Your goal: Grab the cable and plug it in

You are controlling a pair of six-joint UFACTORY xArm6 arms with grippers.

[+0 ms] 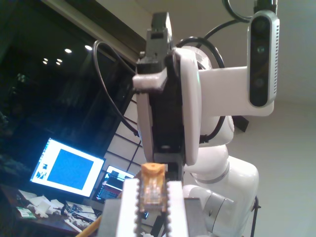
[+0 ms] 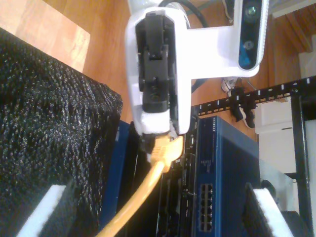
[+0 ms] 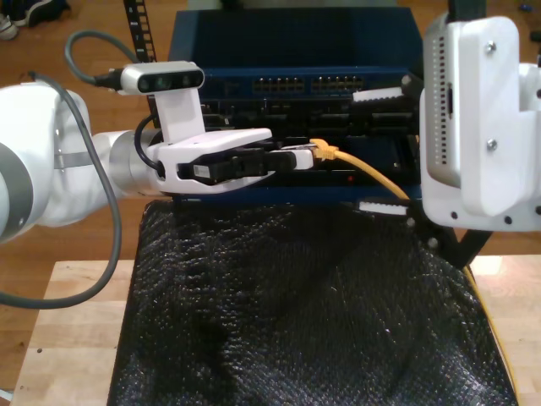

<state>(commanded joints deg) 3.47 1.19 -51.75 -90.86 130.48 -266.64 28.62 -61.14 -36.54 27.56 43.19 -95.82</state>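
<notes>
A wooden table (image 3: 68, 338) carries a black textured mat (image 3: 304, 313).

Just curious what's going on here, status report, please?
My first hand shut on the cable at its plug. My second hand open, facing it. Plug not yet in the blue switch.

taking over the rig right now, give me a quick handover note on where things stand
My first pincer: shut on the clear plug at the end of the yellow-orange cable, held in the air in front of the blue network switch.
My second pincer: open wide facing the first, with the cable running between its fingers untouched.
Done: the cable is grabbed at its plug end.
Left: the plug is not in any port yet. It has to be lined up with a port on the switch and pushed in. Check which way the plug tip points first, as it may need regripping.
</notes>
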